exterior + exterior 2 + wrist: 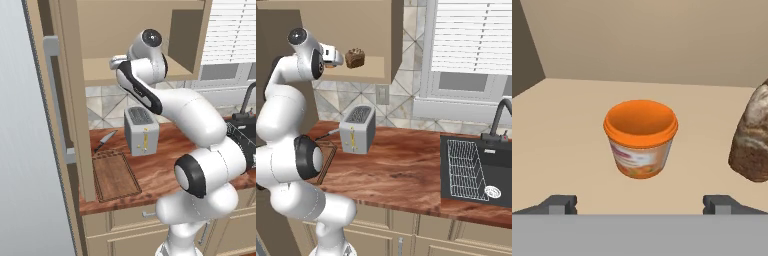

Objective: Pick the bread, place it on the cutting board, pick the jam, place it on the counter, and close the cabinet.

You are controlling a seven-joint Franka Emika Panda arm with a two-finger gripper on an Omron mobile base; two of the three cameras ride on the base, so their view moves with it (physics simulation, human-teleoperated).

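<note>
1. The claw is spread wide and grasps nothing; in the hand view its two dark fingertips stand far apart at the bottom, well clear of the jam.
2. The jam, a squat orange jar, stands upright on the tan shelf floor inside the cabinet, centred between the fingertips but farther in.
3. The bread sits on the same shelf, just beside the jar and apart from it; in the right base view it lies just ahead of the arm's hand.
4. The cabinet is open, its door swung out to the left in the left base view.
5. The cutting board lies flat on the worktop, with nothing on it.
6. A knife lies just behind the board, and a silver toaster stands beside them.
7. A dark sink with a wire rack is set into the worktop, well apart from the toaster.
</note>
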